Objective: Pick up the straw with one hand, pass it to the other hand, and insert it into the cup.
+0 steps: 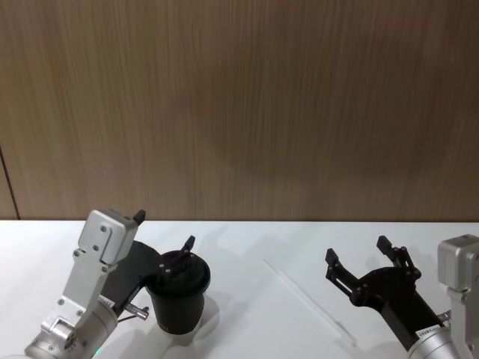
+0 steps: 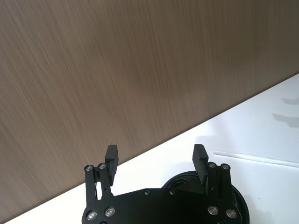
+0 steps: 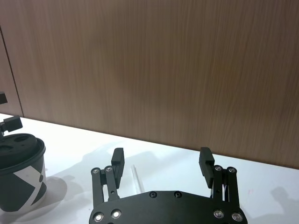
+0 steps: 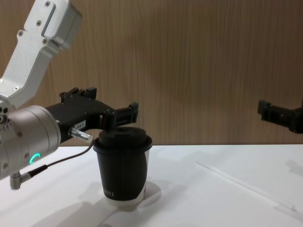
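Observation:
The white straw [image 1: 308, 301] lies flat on the white table, running diagonally between the cup and my right gripper. It is also seen as a thin line in the chest view as straw [image 4: 246, 189]. The black lidded cup [image 1: 179, 295] stands upright at the left. My left gripper [image 1: 165, 230], with a green-lit wrist, hovers open just above and behind the cup lid [image 2: 182, 179]. My right gripper [image 1: 358, 250] is open and empty, raised over the table to the right of the straw [image 3: 136, 177].
A brown wood-grain wall [image 1: 239, 105] rises close behind the table's far edge. The white tabletop [image 1: 254, 247] stretches between the two arms. A dark cable [image 4: 61, 158] hangs from the left wrist beside the cup [image 4: 124, 165].

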`<action>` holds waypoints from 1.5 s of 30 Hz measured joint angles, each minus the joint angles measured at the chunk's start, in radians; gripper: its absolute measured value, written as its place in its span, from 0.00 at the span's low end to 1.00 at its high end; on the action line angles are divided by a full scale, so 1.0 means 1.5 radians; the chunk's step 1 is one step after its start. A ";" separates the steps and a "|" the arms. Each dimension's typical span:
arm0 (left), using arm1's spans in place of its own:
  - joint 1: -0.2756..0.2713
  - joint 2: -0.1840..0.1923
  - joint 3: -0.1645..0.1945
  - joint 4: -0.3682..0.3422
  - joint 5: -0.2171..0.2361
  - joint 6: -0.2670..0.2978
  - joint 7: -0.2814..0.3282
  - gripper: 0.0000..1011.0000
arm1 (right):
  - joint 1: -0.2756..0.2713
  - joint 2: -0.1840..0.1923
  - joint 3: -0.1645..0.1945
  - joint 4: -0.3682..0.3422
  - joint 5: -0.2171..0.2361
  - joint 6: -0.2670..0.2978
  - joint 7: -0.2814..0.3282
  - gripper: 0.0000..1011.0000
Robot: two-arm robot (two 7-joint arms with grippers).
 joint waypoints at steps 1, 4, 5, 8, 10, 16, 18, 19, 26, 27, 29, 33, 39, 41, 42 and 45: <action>0.000 0.000 0.000 0.000 0.000 0.000 0.000 0.99 | 0.000 0.000 0.000 0.000 0.000 0.000 0.000 0.99; 0.000 0.000 0.000 0.000 0.000 0.000 0.000 0.99 | 0.000 0.000 0.000 0.000 0.000 0.000 0.000 0.99; 0.000 0.000 0.000 0.000 0.000 0.000 0.000 0.99 | 0.000 0.000 0.000 0.000 0.000 0.000 0.000 0.99; 0.000 0.000 0.000 0.000 0.000 0.000 0.000 0.99 | 0.000 0.000 0.000 0.000 0.000 0.000 0.000 0.99; 0.000 0.000 0.000 0.000 0.000 0.000 0.000 0.99 | 0.000 0.000 0.000 0.000 0.000 0.000 0.000 0.99; 0.000 0.000 0.000 0.000 0.000 0.000 0.000 0.99 | 0.000 0.000 0.000 0.000 0.000 0.000 0.000 0.99; 0.000 0.000 0.000 0.000 0.000 0.000 0.000 0.99 | 0.000 0.000 0.000 0.000 0.000 0.000 0.000 0.99; 0.000 0.000 0.000 0.000 0.000 0.000 0.000 0.99 | 0.000 0.000 0.000 0.000 0.000 0.000 0.000 0.99; 0.000 0.000 0.000 0.000 0.000 0.000 0.000 0.99 | 0.000 0.002 0.002 0.000 0.001 0.001 0.004 0.99; 0.000 0.000 0.000 0.000 0.000 0.000 0.000 0.99 | 0.001 0.004 0.003 0.000 0.002 0.002 0.008 0.99; 0.000 0.000 0.000 0.000 0.000 0.000 0.000 0.99 | 0.002 0.007 0.005 0.000 0.004 0.004 0.013 0.99; 0.000 0.000 0.000 0.000 0.000 0.000 0.000 0.99 | 0.008 0.020 0.010 0.002 0.008 0.015 0.029 0.99; 0.000 0.000 0.000 0.000 0.000 0.000 0.000 0.99 | 0.020 0.045 0.015 0.006 0.011 0.041 0.059 0.99; 0.000 0.000 0.000 0.000 0.000 0.000 0.000 0.99 | 0.024 0.051 0.016 0.006 0.011 0.049 0.067 0.99; 0.000 0.000 0.000 0.000 0.000 0.000 0.000 0.99 | 0.028 0.057 0.016 0.007 0.011 0.058 0.073 0.99; 0.000 0.000 0.000 0.000 0.000 0.000 0.000 0.99 | 0.035 0.066 0.016 0.009 0.012 0.074 0.083 0.99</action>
